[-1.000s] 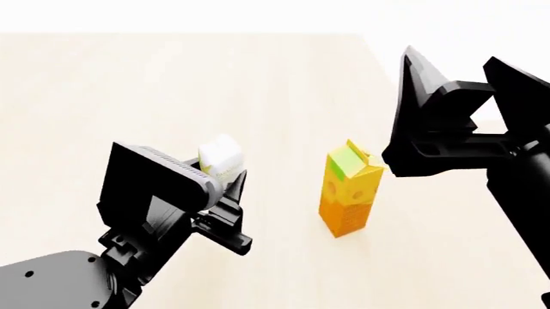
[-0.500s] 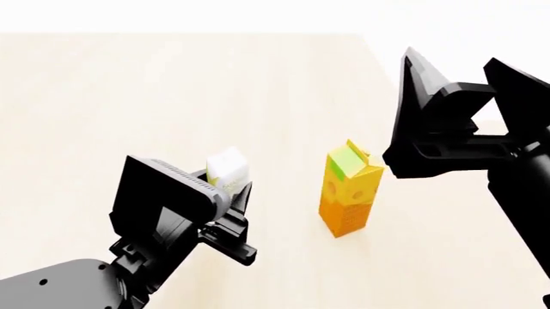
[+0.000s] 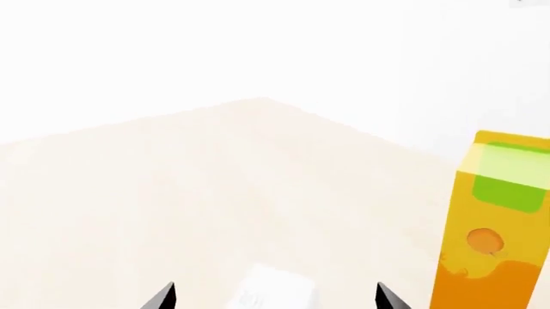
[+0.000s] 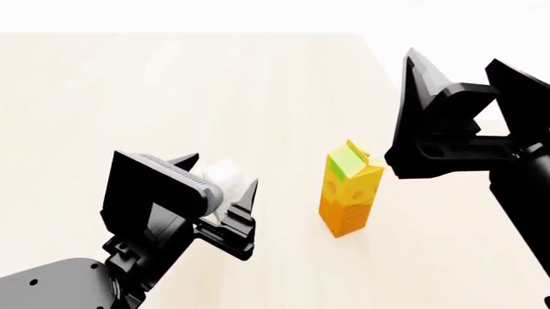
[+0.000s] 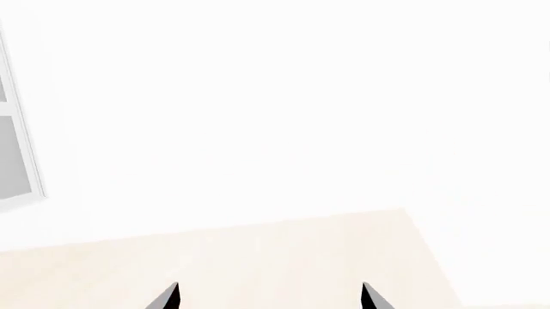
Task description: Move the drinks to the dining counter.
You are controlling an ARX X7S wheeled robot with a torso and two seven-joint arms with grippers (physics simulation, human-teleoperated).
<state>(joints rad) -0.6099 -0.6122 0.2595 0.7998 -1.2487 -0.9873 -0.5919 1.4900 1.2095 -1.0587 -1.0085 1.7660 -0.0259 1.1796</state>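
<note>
Cream dining counter (image 4: pixel 172 96): juice carton (image 4: pixel 348 193) upright, white carton (image 4: pixel 225 175).

**Open counter, one carton in the lane**

From my head camera, the dining counter (image 4: pixel 172 84) lies bare from 9 through 12 o'clock, so I have wide passage there. The juice carton (image 4: pixel 348 193) stands upright at about 3 o'clock of my left gripper (image 4: pixel 221 193), near it, narrowing that side. My right gripper (image 4: pixel 464 84) hangs above the carton's 1 o'clock, by the counter edge.
</note>
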